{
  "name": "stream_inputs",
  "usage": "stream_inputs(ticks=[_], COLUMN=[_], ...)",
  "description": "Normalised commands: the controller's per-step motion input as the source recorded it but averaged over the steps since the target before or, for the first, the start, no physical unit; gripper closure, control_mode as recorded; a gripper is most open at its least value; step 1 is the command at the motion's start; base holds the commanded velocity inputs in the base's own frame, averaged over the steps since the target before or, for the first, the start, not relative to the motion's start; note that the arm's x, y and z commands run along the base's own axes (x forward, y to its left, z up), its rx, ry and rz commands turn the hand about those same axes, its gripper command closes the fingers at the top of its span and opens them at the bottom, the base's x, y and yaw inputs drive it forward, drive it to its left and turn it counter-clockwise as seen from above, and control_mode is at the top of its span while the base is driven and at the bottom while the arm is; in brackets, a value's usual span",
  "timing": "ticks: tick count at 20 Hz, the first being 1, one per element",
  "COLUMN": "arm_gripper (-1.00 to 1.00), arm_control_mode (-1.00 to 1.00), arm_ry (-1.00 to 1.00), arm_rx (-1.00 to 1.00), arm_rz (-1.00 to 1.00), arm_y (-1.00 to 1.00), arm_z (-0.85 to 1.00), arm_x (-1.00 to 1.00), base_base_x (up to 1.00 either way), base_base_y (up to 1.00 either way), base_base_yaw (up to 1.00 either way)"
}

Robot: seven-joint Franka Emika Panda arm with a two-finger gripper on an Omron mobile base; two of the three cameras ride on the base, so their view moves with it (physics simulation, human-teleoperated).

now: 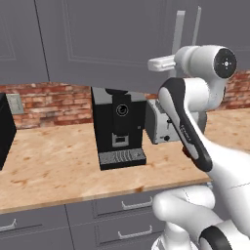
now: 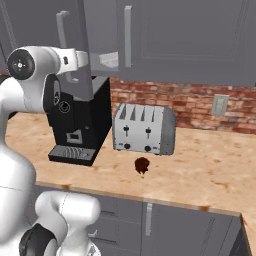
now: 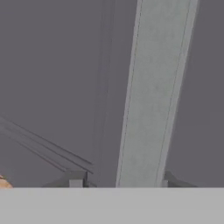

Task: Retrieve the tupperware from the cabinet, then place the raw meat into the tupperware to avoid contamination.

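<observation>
The grey upper cabinet [image 2: 190, 40] has its left door [image 2: 75, 40] swung ajar. In the gap a pale shallow container, the tupperware [image 2: 107, 60], sits on the shelf. In the hand view my gripper [image 3: 121, 181] straddles the door's long pale bar handle [image 3: 153, 96]. Its fingertips [image 3: 76, 181] stand apart, with a clear gap to the bar on the left side, so it grips nothing. The raw meat [image 2: 142, 166], a small dark reddish lump, lies on the wooden counter [image 2: 200, 170] in front of the toaster.
A silver toaster [image 2: 145, 129] and a black coffee machine [image 1: 119, 124] stand against the brick wall. Grey drawers [image 1: 122, 205] run below the counter edge. A black appliance [image 1: 4, 129] is at the far left.
</observation>
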Motion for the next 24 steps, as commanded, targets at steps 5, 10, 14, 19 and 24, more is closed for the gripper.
stream_inputs(ticks=[5,10,14,19,24], arm_gripper=[-1.0,-1.0,-1.0,-1.0,-1.0], arm_control_mode=[-1.0,-1.0,-1.0,-1.0,-1.0], arm_ry=[0.0,0.0,0.0,-0.04,-0.09], arm_rx=[0.0,0.0,0.0,0.0,0.03], arm_rz=[0.0,0.03,0.16,0.19,0.15], arm_y=[0.01,-0.01,-0.07,-0.19,-0.35], arm_z=[0.0,0.0,0.0,0.09,0.1], arm_x=[-0.07,-0.19,-0.31,-0.37,-0.26], base_base_x=[0.0,0.0,0.0,0.0,0.0], base_base_y=[0.0,0.0,0.0,0.0,0.0], base_base_yaw=[0.0,0.0,0.0,0.0,0.0])
